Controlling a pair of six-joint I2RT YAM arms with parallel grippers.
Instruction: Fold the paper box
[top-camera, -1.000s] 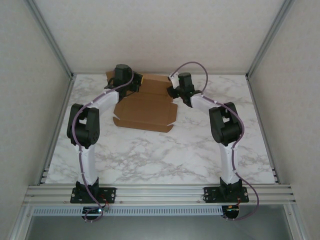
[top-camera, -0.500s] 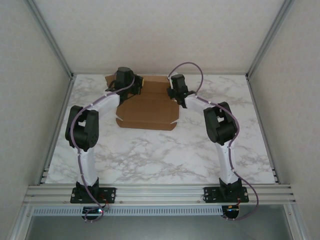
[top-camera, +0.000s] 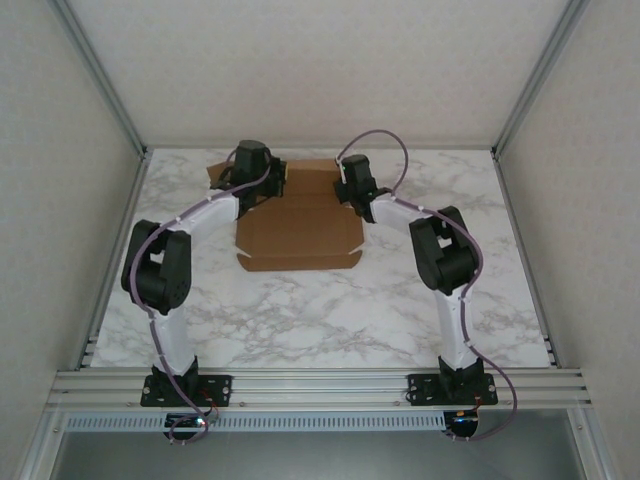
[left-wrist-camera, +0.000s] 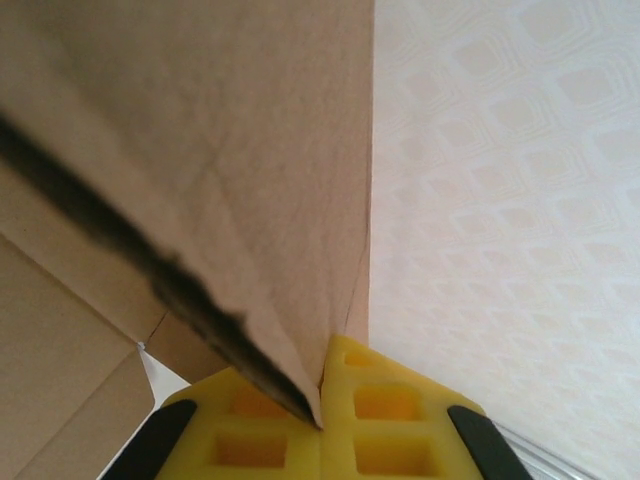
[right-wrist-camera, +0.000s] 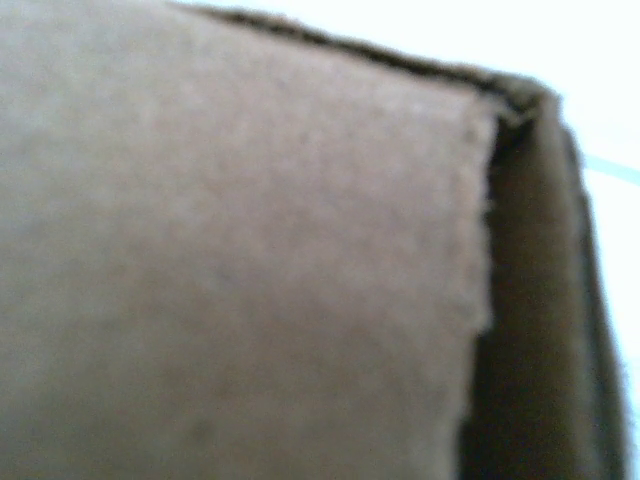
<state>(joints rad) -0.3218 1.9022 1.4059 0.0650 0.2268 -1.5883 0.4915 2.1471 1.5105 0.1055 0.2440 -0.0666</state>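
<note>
The paper box (top-camera: 300, 235) is a brown cardboard sheet lying at the back middle of the table, its front panel flat and its rear flaps under both wrists. My left gripper (top-camera: 266, 182) is at the box's rear left part. In the left wrist view its yellow pads (left-wrist-camera: 385, 405) are pressed together on the edge of a raised cardboard flap (left-wrist-camera: 250, 150). My right gripper (top-camera: 350, 190) is at the box's rear right edge. In the right wrist view blurred cardboard (right-wrist-camera: 250, 250) sits right against the camera and hides the fingers.
The marble table (top-camera: 330, 310) is bounded by white walls and aluminium posts at the back and sides. An aluminium rail (top-camera: 320, 385) with both arm bases runs along the near edge. Purple cables loop over both arms.
The box has slid right and a little nearer. The left arm moved a little nearer with its flap. The right gripper stayed at the box's rear right edge.
</note>
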